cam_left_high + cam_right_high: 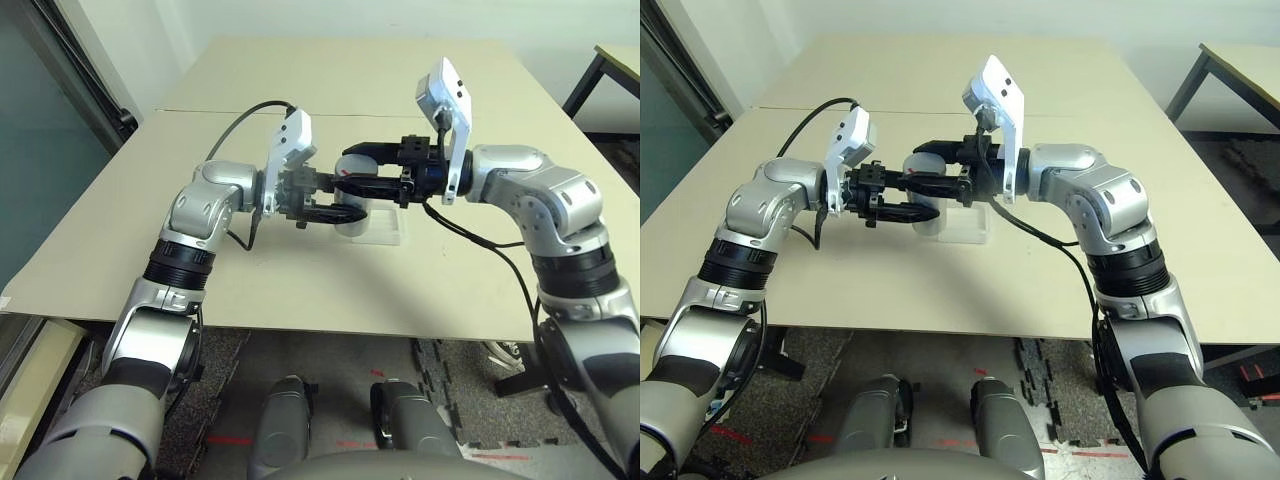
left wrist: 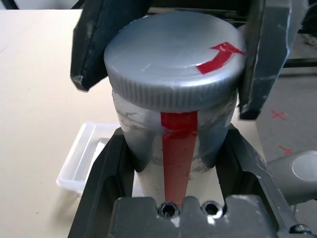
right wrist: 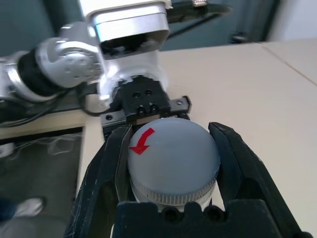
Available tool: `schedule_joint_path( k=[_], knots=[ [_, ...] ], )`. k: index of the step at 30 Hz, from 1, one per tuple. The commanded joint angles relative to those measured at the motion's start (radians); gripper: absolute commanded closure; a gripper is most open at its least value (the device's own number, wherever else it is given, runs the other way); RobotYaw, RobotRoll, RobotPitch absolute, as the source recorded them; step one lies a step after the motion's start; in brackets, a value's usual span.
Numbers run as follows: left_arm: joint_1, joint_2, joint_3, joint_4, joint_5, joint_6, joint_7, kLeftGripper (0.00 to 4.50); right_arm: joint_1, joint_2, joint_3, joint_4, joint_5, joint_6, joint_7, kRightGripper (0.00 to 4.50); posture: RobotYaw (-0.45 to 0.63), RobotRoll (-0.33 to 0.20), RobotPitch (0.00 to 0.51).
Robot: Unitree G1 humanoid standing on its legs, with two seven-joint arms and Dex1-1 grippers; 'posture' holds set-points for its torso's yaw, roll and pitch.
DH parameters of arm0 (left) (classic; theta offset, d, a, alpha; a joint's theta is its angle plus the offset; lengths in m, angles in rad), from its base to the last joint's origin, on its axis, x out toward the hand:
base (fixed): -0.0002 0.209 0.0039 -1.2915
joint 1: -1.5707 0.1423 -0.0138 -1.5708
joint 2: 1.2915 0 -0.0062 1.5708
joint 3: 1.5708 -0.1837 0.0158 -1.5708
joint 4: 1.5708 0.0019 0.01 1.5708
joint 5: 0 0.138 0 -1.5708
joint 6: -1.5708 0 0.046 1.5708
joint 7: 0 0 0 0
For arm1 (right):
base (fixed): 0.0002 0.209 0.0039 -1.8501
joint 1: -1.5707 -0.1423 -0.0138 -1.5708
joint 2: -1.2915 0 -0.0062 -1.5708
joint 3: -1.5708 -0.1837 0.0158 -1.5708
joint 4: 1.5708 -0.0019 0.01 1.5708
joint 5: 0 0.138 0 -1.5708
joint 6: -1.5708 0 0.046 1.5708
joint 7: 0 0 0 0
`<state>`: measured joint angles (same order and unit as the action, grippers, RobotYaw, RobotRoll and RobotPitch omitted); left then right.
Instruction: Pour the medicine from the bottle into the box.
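Note:
The silvery-grey bottle [image 2: 173, 129], with a red stripe down its side, is held above the table between both arms. My left gripper [image 2: 176, 163] is shut on its body. Its ribbed cap [image 3: 171, 158], marked with a red arrow, sits on the bottle. My right gripper [image 3: 171, 148] is shut on that cap from the opposite side, with one finger [image 2: 99, 39] on each flank. The two grippers meet over the middle of the table, left gripper [image 1: 325, 200] facing right gripper [image 1: 375, 170]. The clear box [image 1: 388, 228] lies on the table just below and beyond the bottle.
The beige table [image 1: 300, 290] stretches around the box, with a seam across its far half. A second table [image 1: 1240, 60] stands at the far right. Black cables hang from both wrists.

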<state>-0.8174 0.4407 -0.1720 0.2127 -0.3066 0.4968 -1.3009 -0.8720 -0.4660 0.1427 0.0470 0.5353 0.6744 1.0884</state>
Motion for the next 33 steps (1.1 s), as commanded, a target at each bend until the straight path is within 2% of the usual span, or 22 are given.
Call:
schedule_joint_path(
  k=[1,6,13,14,19,20,26,33],
  knots=[
    [-0.025,-0.008,-0.027,-0.017,-0.013,0.000,-0.020,2.05,-0.097,-0.008,0.025,0.187,-0.026,-0.152,0.223,1.92,0.01,0.000,0.080],
    [-0.025,-0.016,-0.047,-0.056,-0.027,0.012,-0.030,2.05,-0.233,0.025,0.059,0.502,-0.126,-0.388,0.434,1.92,0.04,0.000,0.087],
    [-0.008,-0.018,-0.058,-0.120,-0.046,0.043,-0.012,2.05,-0.331,0.079,0.033,0.723,-0.186,-0.521,0.511,1.92,0.07,0.000,0.094],
    [-0.005,-0.018,-0.056,-0.124,-0.048,0.044,-0.007,2.05,-0.332,0.084,0.028,0.724,-0.186,-0.520,0.505,1.92,0.07,0.000,0.094],
    [-0.006,-0.017,-0.042,-0.109,-0.045,0.040,0.008,2.05,-0.310,0.076,0.006,0.646,-0.171,-0.460,0.475,0.19,0.07,0.000,0.097],
    [-0.006,-0.017,-0.041,-0.102,-0.042,0.036,0.010,2.05,-0.298,0.068,0.003,0.612,-0.166,-0.440,0.473,0.00,0.07,0.000,0.097],
    [0.003,-0.016,-0.032,-0.097,-0.044,0.035,0.024,2.05,-0.223,0.011,-0.033,0.404,-0.129,-0.298,0.408,0.00,0.06,0.000,0.098],
    [0.004,-0.018,-0.017,-0.110,-0.056,0.048,0.045,2.05,-0.157,-0.025,-0.093,0.354,-0.128,-0.249,0.295,0.00,0.04,0.000,0.095]
  ],
)
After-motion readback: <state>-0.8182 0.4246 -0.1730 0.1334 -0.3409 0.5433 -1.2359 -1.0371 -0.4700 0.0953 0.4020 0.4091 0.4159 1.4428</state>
